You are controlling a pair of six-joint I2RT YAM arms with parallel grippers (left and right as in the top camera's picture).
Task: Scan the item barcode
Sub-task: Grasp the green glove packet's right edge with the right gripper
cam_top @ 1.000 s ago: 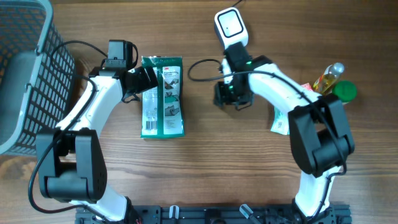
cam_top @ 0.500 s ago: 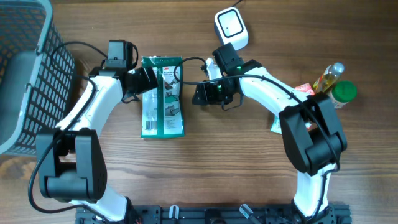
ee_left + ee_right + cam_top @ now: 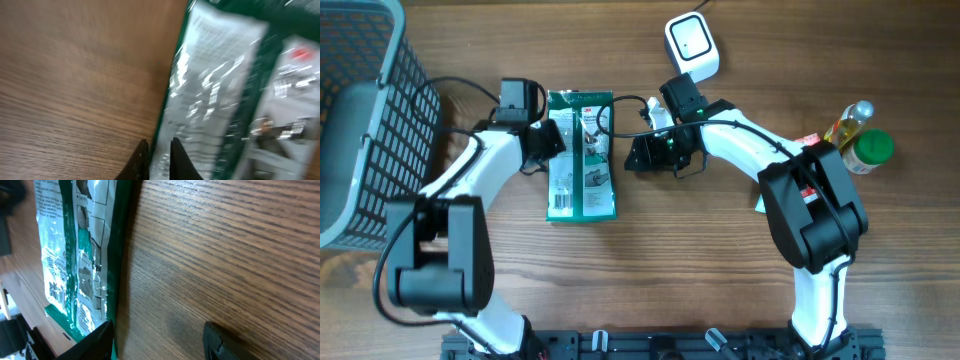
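Just above the 9 o'clock edge of the green packet [image 3: 582, 160], the left gripper [image 3: 158, 159] has its fingertips pressed nearly together. The packet lies flat on the wooden table [image 3: 720, 260], with the white scanner [image 3: 692, 42] at its 1 o'clock. The right gripper [image 3: 160, 342], jaws spread, sits just beside the packet's 3 o'clock edge.

Our left gripper [image 3: 550, 143] is shut just above the left edge of the green package [image 3: 582, 165], which lies flat on the wooden table [image 3: 700, 260]. Our right gripper [image 3: 638, 155] sits just beside its right edge, below the white scanner [image 3: 691, 43].
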